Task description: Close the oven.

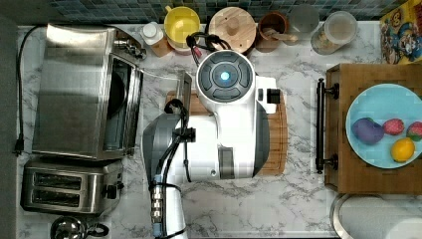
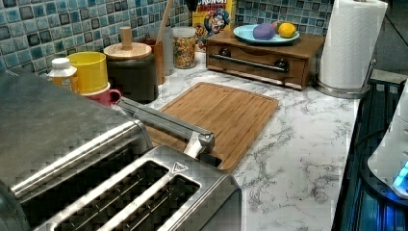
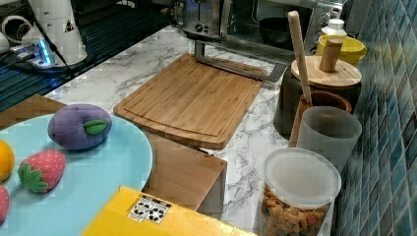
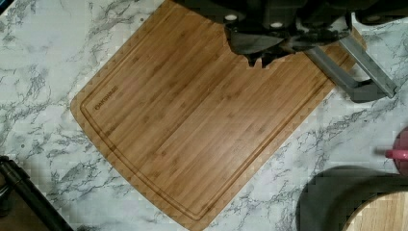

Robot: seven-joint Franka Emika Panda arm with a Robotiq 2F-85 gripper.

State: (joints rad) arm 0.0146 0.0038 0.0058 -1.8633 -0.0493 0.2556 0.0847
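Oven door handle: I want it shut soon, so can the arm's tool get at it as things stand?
Probably yes. The oven door is down, its handle lies over the cutting board edge, and the tool hangs high above it with nothing between.

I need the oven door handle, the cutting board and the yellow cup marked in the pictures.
oven door handle (image 3: 231,65): right view, bar's middle.
cutting board (image 2: 219,113): left view, bare centre.
yellow cup (image 1: 182,24): top view, inside.

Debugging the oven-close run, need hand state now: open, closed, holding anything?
Hand: closed; nothing visibly held, it sits high above the cutting board and the oven door handle.
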